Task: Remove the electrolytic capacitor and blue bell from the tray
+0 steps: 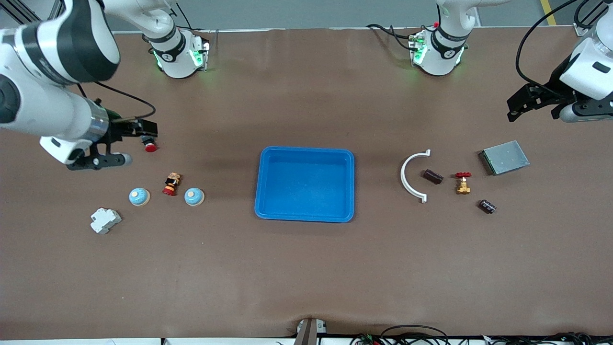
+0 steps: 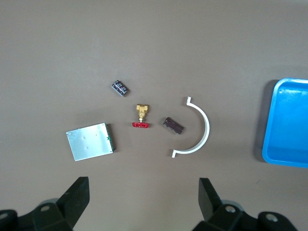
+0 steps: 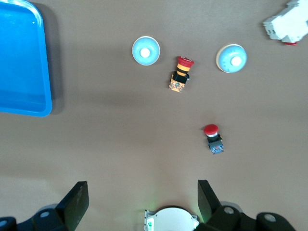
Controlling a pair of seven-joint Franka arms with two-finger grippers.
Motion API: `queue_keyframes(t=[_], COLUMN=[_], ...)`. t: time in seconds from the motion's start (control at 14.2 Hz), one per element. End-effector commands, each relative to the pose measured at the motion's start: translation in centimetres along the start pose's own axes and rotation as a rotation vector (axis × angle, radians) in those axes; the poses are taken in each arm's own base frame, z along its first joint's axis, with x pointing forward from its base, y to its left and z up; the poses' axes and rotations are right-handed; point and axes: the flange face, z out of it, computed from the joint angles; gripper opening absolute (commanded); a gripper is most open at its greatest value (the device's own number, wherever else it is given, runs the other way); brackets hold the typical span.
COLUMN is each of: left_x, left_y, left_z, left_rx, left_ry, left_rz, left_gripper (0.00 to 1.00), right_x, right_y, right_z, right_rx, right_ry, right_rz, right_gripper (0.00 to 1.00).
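Two light-blue dome bells [image 1: 139, 196] [image 1: 194, 196] sit toward the right arm's end of the table, also seen as bells [image 3: 146, 50] [image 3: 231, 58]. Two small dark capacitors [image 1: 432, 176] [image 1: 487, 206] lie toward the left arm's end, seen again as capacitors [image 2: 173, 125] [image 2: 120, 88]. A blue tray [image 1: 306, 149] lies in the middle with nothing in it. My right gripper [image 1: 103, 160] [image 3: 142, 199] hangs open and holds nothing. My left gripper [image 1: 536, 108] [image 2: 143, 197] hangs open above bare table near the grey box, nothing between its fingers.
A white curved strip [image 1: 412, 177], a brass valve with red handle [image 1: 462, 183] and a grey box [image 1: 505, 157] lie around the capacitors. Near the bells are a red push button [image 1: 150, 145], a yellow-and-red button [image 1: 171, 184] and a white breaker [image 1: 105, 220].
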Motion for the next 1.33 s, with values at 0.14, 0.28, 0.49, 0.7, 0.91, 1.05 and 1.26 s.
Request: queue_keyframes(t=[0.14,0.28,0.49,0.7,0.91,1.05,1.26], left_x=[-0.6,-1.0,-1.1,-1.6,-1.4,-1.5,-1.6], left_y=[0.1,-0.1,-0.3,-0.4,-0.3,-0.4,-0.5], left_z=[-0.5,-0.3,-0.2,-0.4,-0.3,-0.2,-0.3], left_rx=[-0.015,-0.011,0.003,0.006,0.005,0.007,0.007], left_ry=[0.003,-0.026,-0.036,-0.044,-0.042,-0.044,-0.048], left_rz=[-0.011,-0.021,-0.013,-0.009,-0.009,-0.010,-0.017], left_gripper=[1.00,1.00,1.00,1.00,1.00,1.00,1.00], right_x=[-3.4,-3.6,-3.8,-3.9,-4.2,-4.4,-4.5], right_y=[2.5,4.6,6.4,6.9,8.1,10.2,13.2], right_z=[-3.9,-5.1,-5.5,-6.0,-7.3,-8.1,-10.4], right_rx=[0.002,0.012,0.020,-0.001,-0.001,0.010,0.028], right_ry=[0.065,0.084,0.090,0.101,0.129,0.150,0.205], right_rz=[0.050,0.075,0.105,0.113,0.137,0.175,0.228], right_gripper=[1.00,1.00,1.00,1.00,1.00,1.00,1.00])
